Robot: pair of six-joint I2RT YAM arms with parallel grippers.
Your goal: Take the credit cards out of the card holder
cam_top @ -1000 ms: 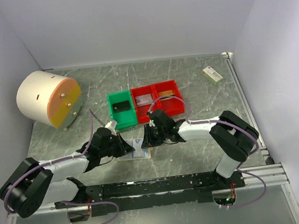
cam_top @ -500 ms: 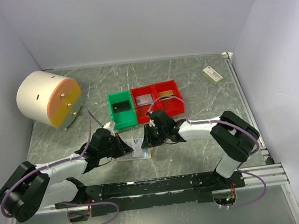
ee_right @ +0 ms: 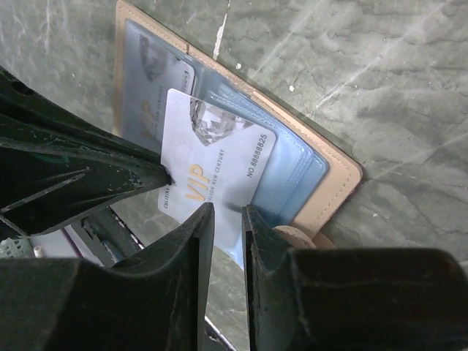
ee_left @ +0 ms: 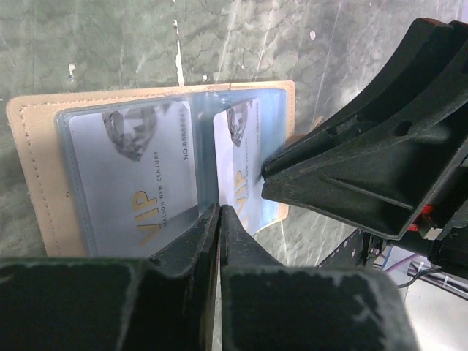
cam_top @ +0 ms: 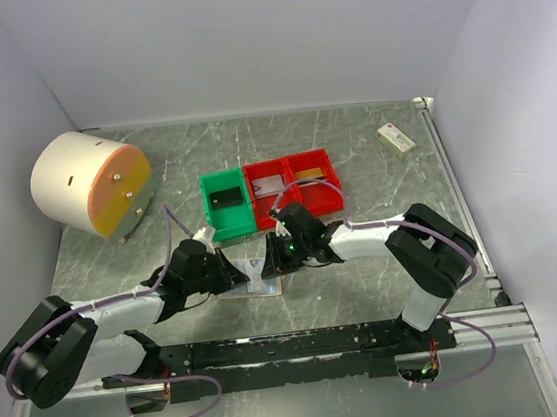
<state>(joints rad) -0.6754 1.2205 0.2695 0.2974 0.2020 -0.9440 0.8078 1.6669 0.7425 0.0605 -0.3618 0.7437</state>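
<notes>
The card holder (ee_left: 33,168) is tan with pale stitching and blue-grey pockets. The credit cards (ee_left: 131,183) are silver-grey with gold "VIP" lettering and a grey faceted print. The table (cam_top: 351,140) is grey-green marble veined white. Upper centre: one green bin (cam_top: 207,209), two red bins (cam_top: 288,159).

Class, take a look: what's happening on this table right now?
The card holder lies open. The left gripper, shut, presses on its pocket edge. The right gripper, jaws narrowly apart, meets a silver VIP card sticking partly out of its pocket; whether it truly grips is unclear. A second VIP card sits pocketed.
</notes>
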